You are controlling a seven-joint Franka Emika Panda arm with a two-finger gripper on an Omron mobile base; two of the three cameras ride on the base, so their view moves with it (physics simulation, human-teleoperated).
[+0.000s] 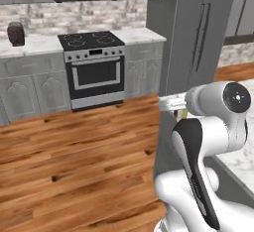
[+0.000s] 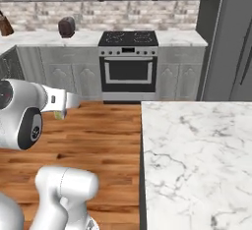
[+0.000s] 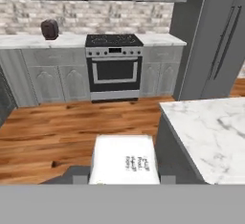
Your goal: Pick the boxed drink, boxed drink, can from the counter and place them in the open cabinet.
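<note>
Cream-white carton stock sits between the jaws: the gripper (image 3: 124,182) is closed on a boxed drink (image 3: 124,160), whose pale top face with small dark print fills the lower middle of the hand view. In the left base view the same carton (image 1: 172,103) shows as a pale block with a yellowish side just ahead of the wrist, held clear of the counter (image 2: 197,160) and over the wood floor (image 1: 74,161). The marble slab lies beside the hand, bare in the part that can be seen (the second carton and the can cannot be located from here). Ahead stand the stove (image 3: 114,67) and a tall grey refrigerator (image 3: 215,41); the open cabinet cannot be identified with certainty. Judgement: the carry step for one boxed drink is in hand, with placement not yet done. The next move calls for turning toward the cabinet's shelf niche, keeping the carton upright, and releasing only once it rests on the shelf.
</note>
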